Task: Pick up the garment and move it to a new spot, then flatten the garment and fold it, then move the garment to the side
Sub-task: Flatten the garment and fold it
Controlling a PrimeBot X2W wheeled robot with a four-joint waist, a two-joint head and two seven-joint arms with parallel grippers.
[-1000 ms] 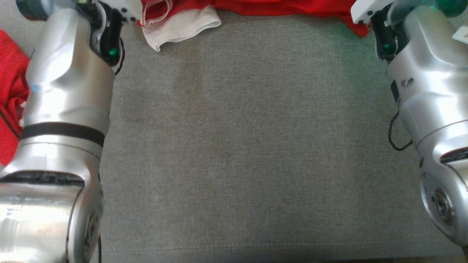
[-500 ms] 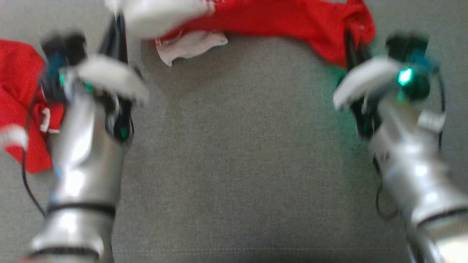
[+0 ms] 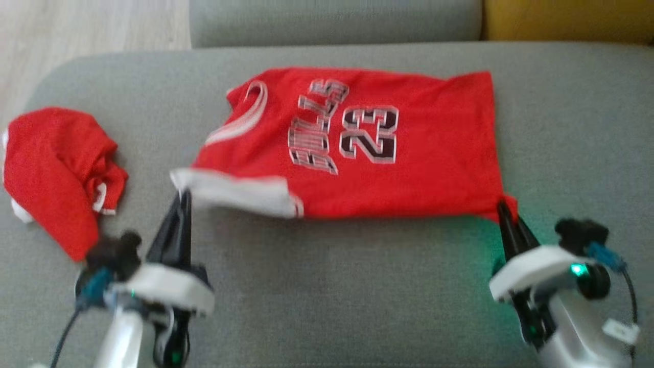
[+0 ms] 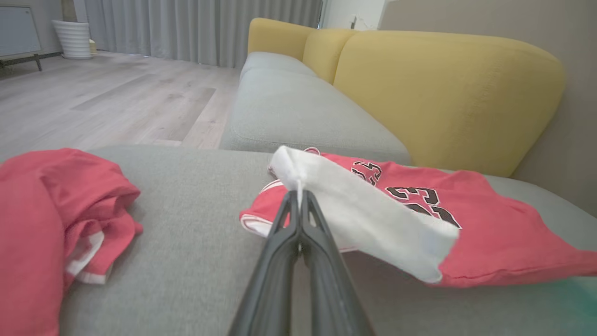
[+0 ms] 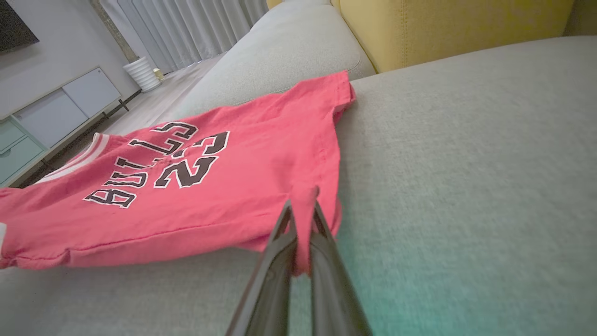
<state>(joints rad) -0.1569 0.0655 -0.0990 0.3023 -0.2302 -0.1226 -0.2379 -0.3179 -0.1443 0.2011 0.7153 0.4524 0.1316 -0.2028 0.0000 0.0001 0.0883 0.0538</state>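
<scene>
Nearest us, our left gripper point(image 3: 182, 198) is clamped on the jersey's point(image 3: 424, 158) white edge, and our right gripper point(image 3: 503, 208) pinches its red hem corner. The jersey lies spread across the middle of the grey sofa seat point(image 3: 327, 286), reading "BULLS" and "23". Another red garment point(image 3: 51, 163) sits crumpled at the seat's left edge.

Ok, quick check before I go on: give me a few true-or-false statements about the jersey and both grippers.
1. The left gripper and the right gripper are each shut on the jersey's near edge. True.
2. The jersey lies print side down. False: the BULLS 23 print faces up.
3. A second red garment lies crumpled on the grey cushion, on the robot's left of the jersey. True.
4. The left gripper pinches red fabric. False: it pinches a white part of the jersey.
</scene>
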